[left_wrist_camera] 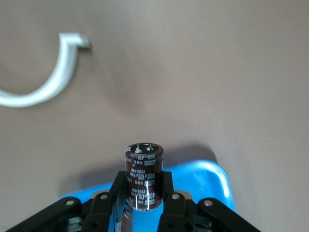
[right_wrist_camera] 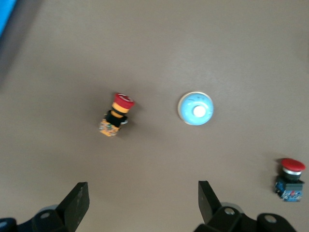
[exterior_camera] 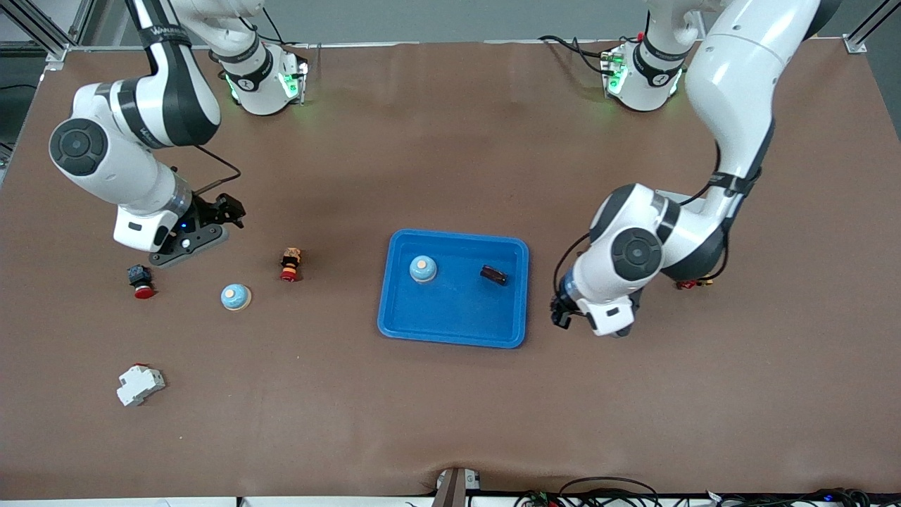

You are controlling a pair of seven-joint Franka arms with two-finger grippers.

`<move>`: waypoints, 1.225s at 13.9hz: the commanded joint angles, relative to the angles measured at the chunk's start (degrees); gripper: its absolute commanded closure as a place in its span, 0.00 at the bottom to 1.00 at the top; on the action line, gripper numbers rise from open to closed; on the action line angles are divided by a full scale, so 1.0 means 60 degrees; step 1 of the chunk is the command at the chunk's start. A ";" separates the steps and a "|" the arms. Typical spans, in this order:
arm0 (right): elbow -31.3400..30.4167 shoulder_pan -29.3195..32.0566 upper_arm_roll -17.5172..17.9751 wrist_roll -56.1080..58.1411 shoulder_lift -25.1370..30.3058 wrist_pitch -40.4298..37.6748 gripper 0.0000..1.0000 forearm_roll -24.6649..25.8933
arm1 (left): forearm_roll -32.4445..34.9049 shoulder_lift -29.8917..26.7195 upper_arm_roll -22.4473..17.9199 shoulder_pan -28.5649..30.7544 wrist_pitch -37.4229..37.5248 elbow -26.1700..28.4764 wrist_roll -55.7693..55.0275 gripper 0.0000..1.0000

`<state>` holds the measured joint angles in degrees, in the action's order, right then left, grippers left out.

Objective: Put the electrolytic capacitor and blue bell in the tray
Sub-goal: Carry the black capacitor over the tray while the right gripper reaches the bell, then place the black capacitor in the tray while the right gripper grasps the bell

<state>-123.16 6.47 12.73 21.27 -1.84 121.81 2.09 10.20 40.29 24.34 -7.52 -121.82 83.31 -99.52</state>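
The bright blue tray (exterior_camera: 454, 331) lies mid-table. In it sit a blue bell (exterior_camera: 423, 267) and a dark brown electrolytic capacitor (exterior_camera: 493, 274). A second blue bell (exterior_camera: 236, 296) (right_wrist_camera: 195, 108) stands on the table toward the right arm's end. My left gripper (exterior_camera: 561, 310) (left_wrist_camera: 145, 181) is by the tray's edge at the left arm's end. The left wrist view shows it shut on a dark brown capacitor (left_wrist_camera: 144, 174), held on its side over a corner of the tray (left_wrist_camera: 212, 176). My right gripper (exterior_camera: 227, 209) (right_wrist_camera: 142, 198) is open and empty over the table.
A red-and-yellow push button (exterior_camera: 290, 264) (right_wrist_camera: 116, 115) lies between the second bell and the tray. A red button on a dark base (exterior_camera: 140, 280) (right_wrist_camera: 290, 180) and a white breaker (exterior_camera: 139, 384) lie at the right arm's end. A small red-yellow part (exterior_camera: 697, 284) lies under the left arm.
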 commanded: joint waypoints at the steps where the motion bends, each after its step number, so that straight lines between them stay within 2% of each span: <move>1: -0.0172 0.0502 0.0163 0.0439 -0.0540 0.0760 0.00 0.0514 | -0.0132 0.0637 -0.0087 -0.0532 -0.0770 -0.0687 -0.0783 1.00; 4: -0.0113 0.0795 0.0149 0.0439 -0.1433 0.1449 0.00 0.0765 | -0.0118 0.1091 -0.0116 -0.0928 -0.2119 -0.0701 -0.1560 1.00; 8: 0.0062 0.1030 0.0164 0.0454 -0.2416 0.2182 0.00 0.0780 | -0.0060 0.1560 -0.0146 -0.1324 -0.2387 -0.0687 -0.1694 1.00; 12: 0.0589 0.1089 0.0164 0.0439 -0.3427 0.2622 0.00 0.1262 | -0.0059 0.1766 -0.0920 -0.2027 -0.2402 -0.0672 -0.1651 1.00; 13: 0.0706 0.1074 0.0164 0.0454 -0.3588 0.2695 0.00 0.1336 | -0.0045 0.1781 -0.1024 -0.2043 -0.2402 -0.0672 -0.1578 0.89; 14: 0.0852 0.1074 0.0164 0.0439 -0.3807 0.2725 0.00 0.1380 | -0.0030 0.1781 -0.1039 -0.2043 -0.2402 -0.0672 -0.1621 0.22; 15: 0.0970 0.1074 0.0164 0.0439 -0.3998 0.2725 0.00 0.1410 | -0.0015 0.1723 -0.1039 -0.2043 -0.2402 -0.0672 -0.1621 0.00; 17: 0.1160 0.1089 0.0164 0.0439 -0.4248 0.2725 0.00 0.1454 | 0.0014 0.1358 -0.1054 -0.1955 -0.2315 -0.0687 -0.1577 0.00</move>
<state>-118.54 11.64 12.70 23.52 -25.12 138.34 9.17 10.20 50.41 18.76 -19.00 -135.96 79.85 -108.53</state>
